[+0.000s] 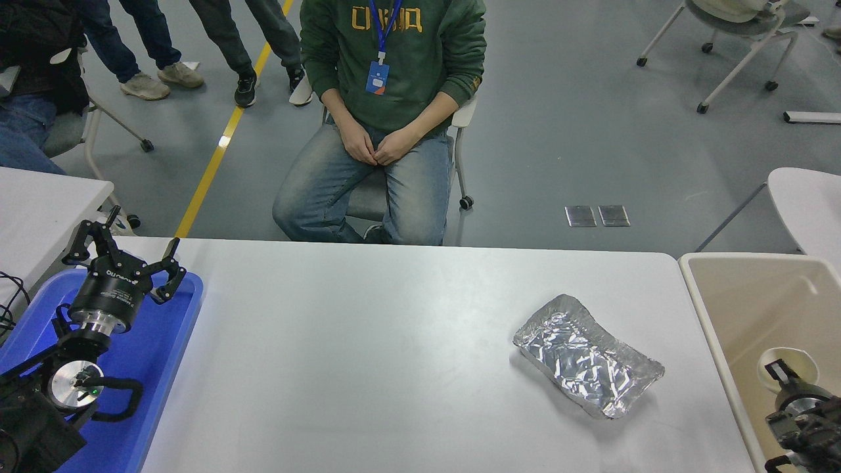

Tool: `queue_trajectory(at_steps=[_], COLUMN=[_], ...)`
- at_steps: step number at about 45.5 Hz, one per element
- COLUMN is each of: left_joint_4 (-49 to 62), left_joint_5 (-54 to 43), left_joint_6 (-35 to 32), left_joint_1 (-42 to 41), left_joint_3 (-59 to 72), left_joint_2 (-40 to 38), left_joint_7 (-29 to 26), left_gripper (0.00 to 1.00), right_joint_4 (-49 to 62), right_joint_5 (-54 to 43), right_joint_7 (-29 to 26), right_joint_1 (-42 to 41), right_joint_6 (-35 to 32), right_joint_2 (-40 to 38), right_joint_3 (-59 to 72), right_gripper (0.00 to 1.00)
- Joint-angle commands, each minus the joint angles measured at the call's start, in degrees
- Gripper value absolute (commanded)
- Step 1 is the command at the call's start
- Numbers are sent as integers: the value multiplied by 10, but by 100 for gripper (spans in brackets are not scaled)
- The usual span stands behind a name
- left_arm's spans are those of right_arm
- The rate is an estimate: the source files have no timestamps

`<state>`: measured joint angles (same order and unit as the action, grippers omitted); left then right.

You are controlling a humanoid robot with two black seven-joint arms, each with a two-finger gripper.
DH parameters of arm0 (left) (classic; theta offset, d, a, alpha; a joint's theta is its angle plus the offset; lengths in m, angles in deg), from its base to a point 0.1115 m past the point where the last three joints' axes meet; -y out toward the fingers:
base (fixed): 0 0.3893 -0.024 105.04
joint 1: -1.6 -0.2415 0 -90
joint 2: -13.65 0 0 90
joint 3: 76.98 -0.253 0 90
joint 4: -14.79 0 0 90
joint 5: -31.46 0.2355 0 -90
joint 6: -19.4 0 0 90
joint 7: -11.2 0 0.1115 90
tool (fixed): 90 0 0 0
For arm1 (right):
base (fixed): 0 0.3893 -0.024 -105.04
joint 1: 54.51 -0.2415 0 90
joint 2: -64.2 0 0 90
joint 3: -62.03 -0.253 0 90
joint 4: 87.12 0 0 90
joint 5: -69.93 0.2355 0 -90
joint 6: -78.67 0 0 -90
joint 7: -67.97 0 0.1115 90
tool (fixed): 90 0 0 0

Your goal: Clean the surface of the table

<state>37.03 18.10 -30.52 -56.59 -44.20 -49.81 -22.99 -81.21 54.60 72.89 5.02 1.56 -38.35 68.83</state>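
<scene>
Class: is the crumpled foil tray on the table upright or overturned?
Overturned: the crumpled silver foil tray shows a closed, bulging surface, resting on the white tabletop.
</scene>
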Motion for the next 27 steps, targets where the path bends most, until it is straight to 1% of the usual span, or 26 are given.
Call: queue_trajectory(at_steps=[1,9,16,21,27], left_joint_4=[0,0,0,0,0], left_joint_5=[0,0,0,0,0], left_joint_6=[0,0,0,0,0], left_joint_1=[0,0,0,0,0], left_joint_3=[0,0,0,0,0], left_joint_2=[0,0,0,0,0], left_joint_7=[0,0,0,0,0], left_gripper=[100,100,100,100,100], right_joint_4=[0,-3,-20,-63,-152], right_joint_5=[50,53,53,54,54], right_joint_7=[-2,-2,1,4,16], right_joint_1=[-5,-12,-20,-40,-68], right_joint_6=[2,-1,-3,-3,-2], right_joint_2=[-1,-5,-27,-68,-125], right_joint_3=[-11,-11,-10,-10,-23], right_gripper=[100,100,100,100,100])
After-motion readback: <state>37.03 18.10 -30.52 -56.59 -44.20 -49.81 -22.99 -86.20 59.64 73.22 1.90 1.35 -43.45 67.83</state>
